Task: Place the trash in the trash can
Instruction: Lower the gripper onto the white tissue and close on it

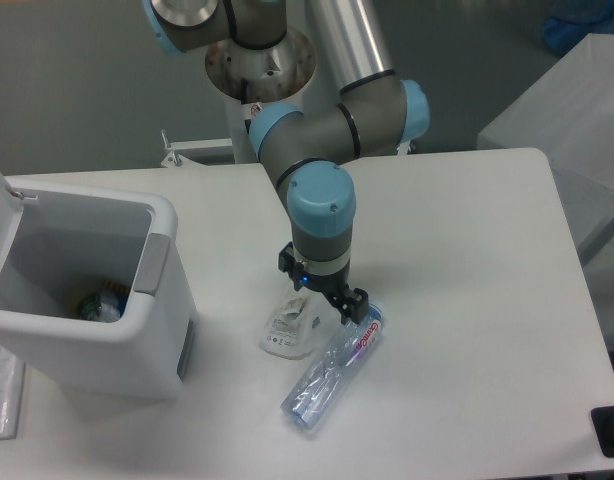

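Trash can [137,330] far left on tabotop, lid up, some trash already inside. Wrapper [292,325] flat on tabletop [467,300] just right of it. Arm elbow bent, wrist pointing straight down, gripper [324,296] fingers spread, holding nothing, right above wrapper's top edge. Bottle [332,375] lying diagonal, cap end beside gripper.

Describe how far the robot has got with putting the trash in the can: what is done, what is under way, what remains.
Done: the trash can stands open and holds something, though what is unclear. Under way: the tool hangs over the wrapper, beside the bottle, gripping nothing visibly. Left: both wrapper and bottle lie on the table and must go in.
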You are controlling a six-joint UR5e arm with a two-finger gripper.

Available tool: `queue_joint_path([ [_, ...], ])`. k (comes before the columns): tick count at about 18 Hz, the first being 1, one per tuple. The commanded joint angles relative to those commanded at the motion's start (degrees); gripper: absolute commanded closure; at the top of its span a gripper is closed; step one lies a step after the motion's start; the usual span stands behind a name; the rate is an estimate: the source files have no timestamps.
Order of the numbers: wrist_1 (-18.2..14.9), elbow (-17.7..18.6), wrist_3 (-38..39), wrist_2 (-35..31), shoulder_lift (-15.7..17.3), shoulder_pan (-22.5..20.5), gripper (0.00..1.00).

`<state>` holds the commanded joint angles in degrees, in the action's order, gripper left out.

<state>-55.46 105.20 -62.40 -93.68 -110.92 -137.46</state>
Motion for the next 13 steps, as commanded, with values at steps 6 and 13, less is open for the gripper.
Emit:
queue_joint_path([
  [6, -0.44, 0.8, 2.53, -0.45, -0.88, 0.79, 0.0],
  [13, -0.35, -0.17, 7.12, -0.36, -2.81, 1.76, 1.0],
])
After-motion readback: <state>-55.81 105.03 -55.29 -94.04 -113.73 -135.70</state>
